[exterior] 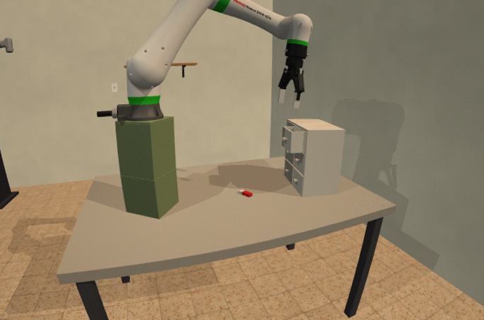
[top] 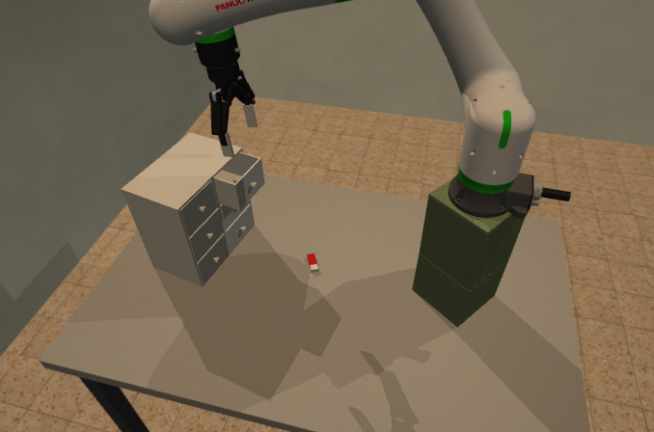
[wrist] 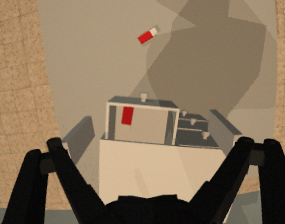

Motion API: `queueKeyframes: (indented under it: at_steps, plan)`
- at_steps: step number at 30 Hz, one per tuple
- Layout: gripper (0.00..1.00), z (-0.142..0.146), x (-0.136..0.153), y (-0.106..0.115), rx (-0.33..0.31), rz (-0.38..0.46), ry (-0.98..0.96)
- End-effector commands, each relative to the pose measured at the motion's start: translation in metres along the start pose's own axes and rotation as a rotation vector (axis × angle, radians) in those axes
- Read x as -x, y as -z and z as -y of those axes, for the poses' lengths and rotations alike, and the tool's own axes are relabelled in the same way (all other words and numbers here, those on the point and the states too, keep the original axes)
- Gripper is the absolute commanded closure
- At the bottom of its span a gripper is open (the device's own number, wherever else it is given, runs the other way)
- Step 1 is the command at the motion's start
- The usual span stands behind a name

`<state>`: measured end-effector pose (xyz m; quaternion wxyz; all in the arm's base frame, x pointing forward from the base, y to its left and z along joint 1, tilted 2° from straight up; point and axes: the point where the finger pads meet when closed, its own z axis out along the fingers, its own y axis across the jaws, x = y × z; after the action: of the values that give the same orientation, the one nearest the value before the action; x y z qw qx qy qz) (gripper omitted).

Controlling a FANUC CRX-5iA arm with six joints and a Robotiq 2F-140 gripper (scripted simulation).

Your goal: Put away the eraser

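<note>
The eraser (top: 312, 259) (exterior: 246, 193) (wrist: 145, 37), red with a white end, lies on the table in front of the chest. The small chest (top: 157, 175) (exterior: 322, 162) (wrist: 143, 172) stands upright, with two columns of drawers. One top drawer (top: 255, 181) (exterior: 297, 142) (wrist: 160, 104) is pulled partly out and looks level. A red block (wrist: 127, 115), like the eraser, lies inside it near its front left corner in the wrist view. My gripper (top: 239, 133) (exterior: 289, 101) (wrist: 149, 123) is open and empty, above the chest near its front top edge.
The other drawers that show look shut; the one under the open drawer is partly hidden. The green pedestal (top: 465, 264) (exterior: 148, 169) with the arm's base stands on the table (top: 114, 351) (exterior: 212, 230), across from the chest. A wall is behind the chest.
</note>
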<state>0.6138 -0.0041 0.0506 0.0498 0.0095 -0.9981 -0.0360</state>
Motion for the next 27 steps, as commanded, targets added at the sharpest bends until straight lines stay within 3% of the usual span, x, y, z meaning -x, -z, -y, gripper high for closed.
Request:
queueKeyframes:
  at_steps: [1,27]
  plan:
    - [0.0,0.0,0.0,0.0,-0.001,0.0,0.008]
    - [0.0,-0.002,-0.012,0.01,-0.021,-0.006,0.34]
